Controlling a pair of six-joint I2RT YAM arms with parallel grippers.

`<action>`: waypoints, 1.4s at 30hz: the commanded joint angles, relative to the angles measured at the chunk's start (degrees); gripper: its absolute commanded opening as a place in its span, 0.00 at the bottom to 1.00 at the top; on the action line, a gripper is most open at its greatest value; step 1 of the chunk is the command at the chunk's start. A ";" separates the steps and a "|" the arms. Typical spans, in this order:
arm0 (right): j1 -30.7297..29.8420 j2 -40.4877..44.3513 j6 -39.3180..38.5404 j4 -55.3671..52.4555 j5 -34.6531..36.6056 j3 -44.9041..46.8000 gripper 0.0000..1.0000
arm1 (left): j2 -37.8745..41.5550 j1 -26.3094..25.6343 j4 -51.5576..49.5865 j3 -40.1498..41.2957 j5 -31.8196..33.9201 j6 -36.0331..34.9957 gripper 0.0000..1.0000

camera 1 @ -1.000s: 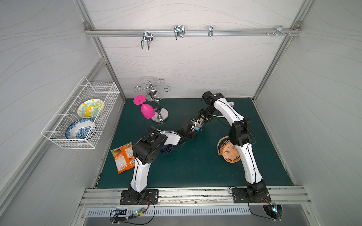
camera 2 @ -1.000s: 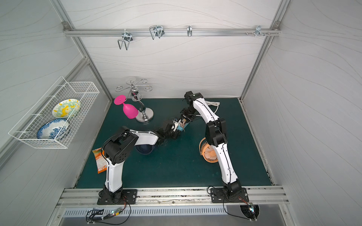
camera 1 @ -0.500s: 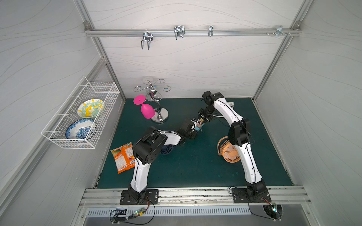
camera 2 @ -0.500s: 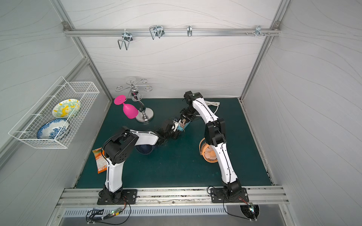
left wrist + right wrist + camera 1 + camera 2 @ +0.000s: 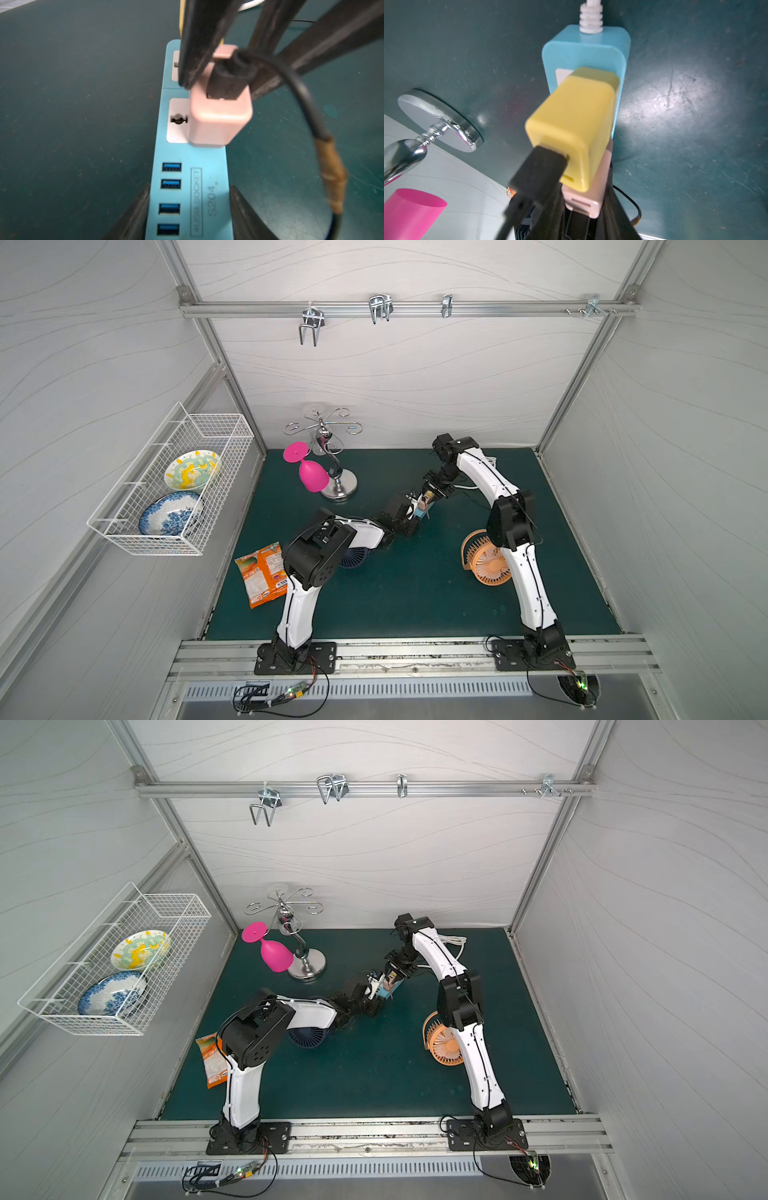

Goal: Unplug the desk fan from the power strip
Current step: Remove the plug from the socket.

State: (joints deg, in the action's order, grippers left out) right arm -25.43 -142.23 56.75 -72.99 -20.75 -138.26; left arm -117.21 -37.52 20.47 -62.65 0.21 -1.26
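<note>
**Power strip (image 5: 187,158) and pink adapter (image 5: 218,122) both gripped**

A dark green surface (image 5: 415,601) carries the scene. A white wire basket (image 5: 224,489) hangs on the left wall, holding a yellow-patterned bowl (image 5: 191,468) and a blue-and-white bowl (image 5: 170,514). The left arm (image 5: 297,610) and the right arm (image 5: 534,593) rise from the front edge and meet at mid-surface, nearer the back edge. A chrome glass stand (image 5: 340,491) stands near the back left corner; a pink glass (image 5: 312,480) hangs from it upside down and tilted. An orange fan (image 5: 484,564) sits toward the right edge, partly behind the right arm; a dark blue fan (image 5: 307,1040) lies left of centre, partly under the left arm; an orange snack packet (image 5: 262,576) lies at the left edge.

The power strip, light blue with white socket faces, is where the two arms meet; its white cord (image 5: 590,18) leaves the end away from the left gripper (image 5: 189,191). That gripper is closed on the strip's USB end, one finger against each long side. The right gripper (image 5: 222,87) is clamped on the pink adapter at the socket nearer the USB ports, its fingers (image 5: 195,52) pressing opposite sides. A yellow adapter (image 5: 571,124) sits in the socket by the cord. A black lead (image 5: 301,93) runs from the pink adapter; whether the adapter's pins are seated cannot be told, nor which fan the lead feeds.
</note>
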 commanded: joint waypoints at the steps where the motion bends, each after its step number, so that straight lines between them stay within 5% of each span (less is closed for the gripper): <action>1: -2.07 2.06 -0.20 1.91 -0.97 1.85 0.00 | -2.56 -1.58 -1.32 0.24 -2.43 0.55 0.08; 12: 1.83 3.60 2.07 4.46 -1.70 3.82 0.00 | -2.18 -1.57 -1.44 0.61 -1.80 0.71 0.07; 16: -0.87 2.13 -0.98 0.52 1.45 -0.12 0.00 | -2.09 -1.59 -1.40 0.45 -1.74 0.64 0.07; 23: -4.25 5.93 0.72 6.79 0.48 9.37 0.00 | -1.96 -1.59 -1.65 -0.01 -1.52 0.38 0.06; 34: 1.86 5.45 3.00 7.18 -1.13 6.60 0.00 | -1.67 -1.59 -1.50 1.12 -1.56 0.67 0.05; 42: -3.28 7.31 -0.49 7.47 0.77 10.71 0.00 | -1.58 -1.59 -2.09 0.56 -1.17 0.38 0.05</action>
State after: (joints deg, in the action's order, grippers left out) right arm -25.89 -137.14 57.01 -68.01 -18.17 -129.69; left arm -117.32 -38.33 20.93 -62.54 0.43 -1.23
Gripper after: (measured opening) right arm 0.291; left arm 0.543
